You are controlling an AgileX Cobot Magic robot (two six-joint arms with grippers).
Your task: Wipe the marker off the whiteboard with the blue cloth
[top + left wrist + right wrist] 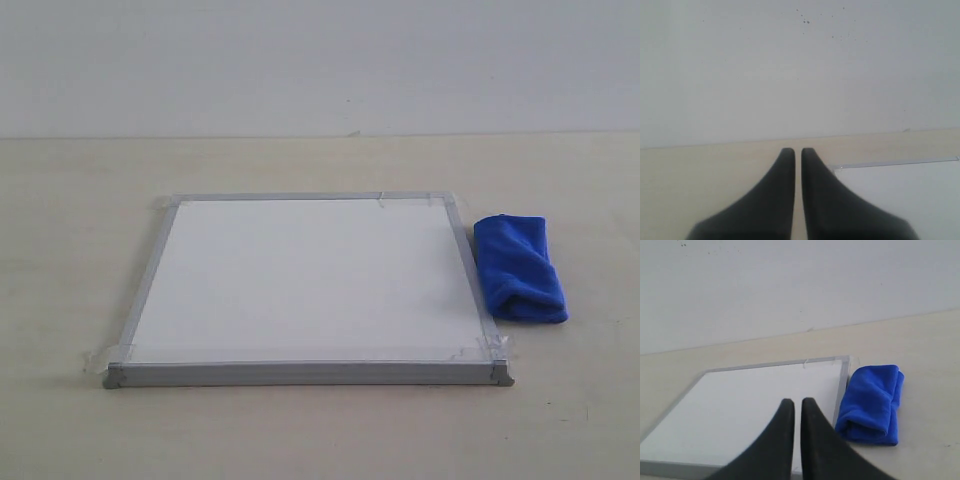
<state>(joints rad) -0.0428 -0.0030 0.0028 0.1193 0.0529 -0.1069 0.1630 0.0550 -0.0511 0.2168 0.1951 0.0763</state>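
Observation:
The whiteboard (300, 285) lies flat on the table, silver-framed, with clear tape at its corners; its white face shows no red marker line in any view. The folded blue cloth (518, 267) rests on the table just off the board's right edge, touching nothing else. Neither gripper appears in the exterior view. In the left wrist view my left gripper (798, 151) is shut and empty, with a corner of the whiteboard (900, 190) beside it. My right gripper (798, 402) is shut and empty above the whiteboard (750, 410), with the blue cloth (871, 405) lying to one side of it.
A pale wooden tabletop (320, 430) surrounds the board, bounded at the back by a plain light wall (320, 60). No other objects are in view.

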